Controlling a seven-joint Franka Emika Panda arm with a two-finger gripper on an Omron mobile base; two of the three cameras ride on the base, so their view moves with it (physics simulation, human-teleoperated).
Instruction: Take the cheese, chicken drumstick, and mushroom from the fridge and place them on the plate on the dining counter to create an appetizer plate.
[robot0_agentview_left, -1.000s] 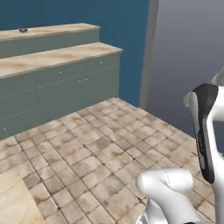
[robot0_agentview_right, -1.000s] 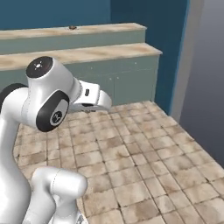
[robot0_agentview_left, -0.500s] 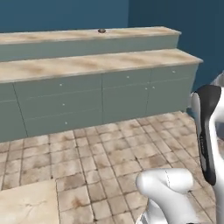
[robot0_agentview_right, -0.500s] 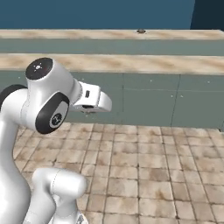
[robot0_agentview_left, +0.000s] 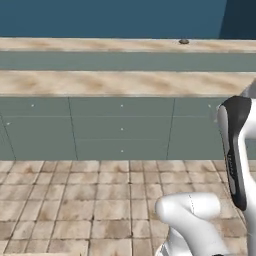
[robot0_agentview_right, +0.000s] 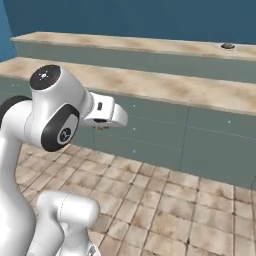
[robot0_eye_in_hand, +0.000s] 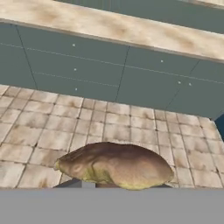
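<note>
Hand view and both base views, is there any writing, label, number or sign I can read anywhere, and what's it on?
None can be read: the grey-green drawer fronts and beige marble-look counter top are bare. A small round emblem on the white arm's dark joint cap is too blurred to read.

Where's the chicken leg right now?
In the hand view, the chicken drumstick sits low in the middle, clamped in the gripper, above the tiled floor.
</note>
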